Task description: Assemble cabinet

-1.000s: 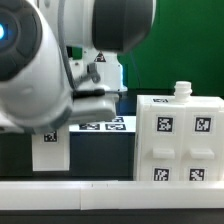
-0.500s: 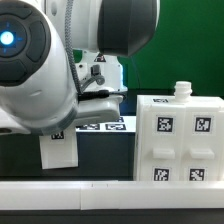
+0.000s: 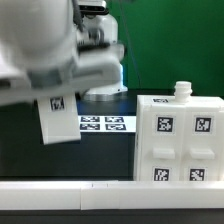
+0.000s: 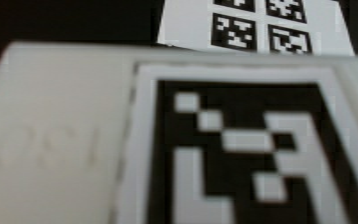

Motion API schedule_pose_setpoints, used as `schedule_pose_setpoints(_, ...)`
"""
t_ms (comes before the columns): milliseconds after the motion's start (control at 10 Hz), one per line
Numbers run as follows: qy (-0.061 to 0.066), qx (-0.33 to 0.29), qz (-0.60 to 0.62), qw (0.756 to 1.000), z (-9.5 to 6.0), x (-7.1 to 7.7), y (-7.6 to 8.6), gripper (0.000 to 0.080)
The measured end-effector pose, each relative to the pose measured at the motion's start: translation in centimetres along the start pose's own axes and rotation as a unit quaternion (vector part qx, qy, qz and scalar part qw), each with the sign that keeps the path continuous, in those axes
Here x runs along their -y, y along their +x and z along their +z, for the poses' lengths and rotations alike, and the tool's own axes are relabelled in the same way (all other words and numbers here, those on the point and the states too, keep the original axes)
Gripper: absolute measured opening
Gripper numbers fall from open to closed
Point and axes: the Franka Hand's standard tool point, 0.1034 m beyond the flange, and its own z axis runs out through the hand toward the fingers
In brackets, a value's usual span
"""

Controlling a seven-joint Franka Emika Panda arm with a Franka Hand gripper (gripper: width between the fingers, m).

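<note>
Heads up: your white panel (image 3: 58, 118) is hanging under the arm (image 3: 50, 45), clear of the bench, over the part toward the exterior view's left edge. It's tilted, not plumb. You can't see the jaws themselves because the arm's bulk hides them. With the panel up in the air like that, though, I'd say they're clamped on its top end. The cabinet body (image 3: 180, 140) sits by the front edge, toward the exterior view's right. The marker board (image 3: 105, 123) lies flat mid-bench, further back.

What I'd worry about: with a crooked pinch on one end, the panel can swing or creep in the grip if you move fast. If you carry it across low, its bottom corner could catch the cabinet body's side wall, or the little knob (image 3: 181, 90) on top. The wrist view is also nearly all panel tag (image 4: 229, 140), so you're lining up pretty much blind.
</note>
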Motion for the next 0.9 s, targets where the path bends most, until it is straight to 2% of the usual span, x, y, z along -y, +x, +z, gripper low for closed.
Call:
schedule_pose_setpoints(100, -0.020, -0.069, -0.013, 0.997, -2.3, 0.0, -1.1, 0.0557)
schedule_pose_setpoints(200, -0.023, -0.115, -0.017, 0.993, -3.2, 0.5, -3.5, 0.0557)
schedule_pose_setpoints(300, -0.023, -0.165, -0.017, 0.986, -3.7, 0.8, -5.1, 0.0557)
schedule_pose_setpoints(400, -0.023, -0.190, -0.015, 0.981, -3.2, 0.7, -4.8, 0.0557)
schedule_pose_setpoints(500, -0.025, -0.220, -0.016, 0.975, -3.6, 0.4, -3.7, 0.0557)
schedule_pose_setpoints(700, -0.026, -0.280, -0.010, 0.960, -4.4, 0.8, -3.7, 0.0557)
schedule_pose_setpoints(800, -0.023, -0.324, -0.010, 0.946, -5.9, 3.0, -3.1, 0.0557)
schedule_pose_setpoints(900, -0.032, -0.391, -0.018, 0.920, -8.2, 5.6, -2.2, 0.0557)
